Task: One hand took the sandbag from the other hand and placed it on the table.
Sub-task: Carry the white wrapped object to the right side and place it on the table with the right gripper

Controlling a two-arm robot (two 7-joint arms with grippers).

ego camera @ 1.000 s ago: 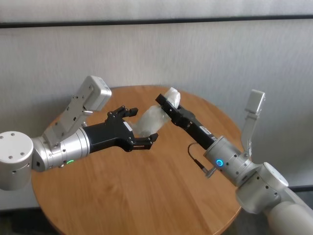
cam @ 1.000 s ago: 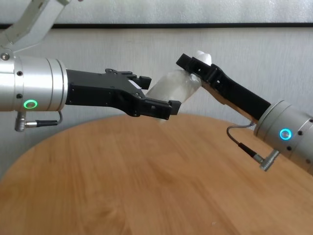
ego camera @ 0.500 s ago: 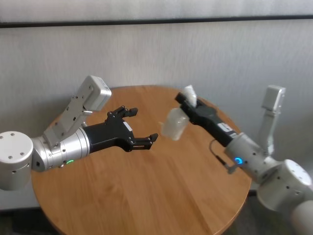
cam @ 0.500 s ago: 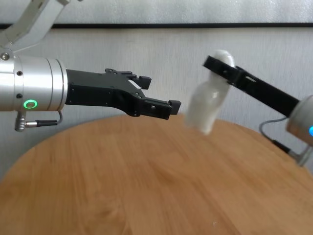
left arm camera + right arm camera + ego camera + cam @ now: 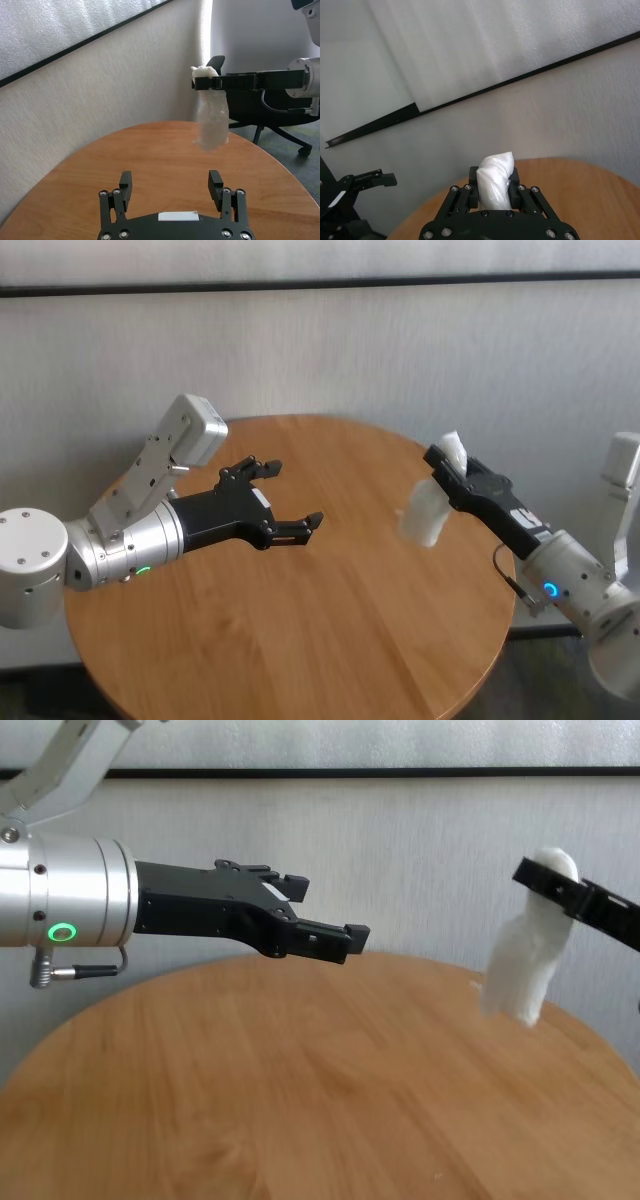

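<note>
My right gripper [image 5: 447,468], on the wrist with the cyan-blue ring light, is shut on the top end of the white sandbag [image 5: 424,514]. The bag hangs down from it above the right side of the round wooden table [image 5: 300,640]. It also shows in the chest view [image 5: 520,970], the left wrist view [image 5: 212,120] and the right wrist view [image 5: 496,181]. My left gripper [image 5: 283,496], on the wrist with the green ring light, is open and empty, held above the table's left-middle, well apart from the bag.
A grey padded wall stands behind the table. A black office chair base [image 5: 270,132] stands on the floor beyond the table's right edge.
My right gripper has drawn the sandbag out from between the left fingers and carried it to the right, where it now hangs down. The left arm has not moved.
</note>
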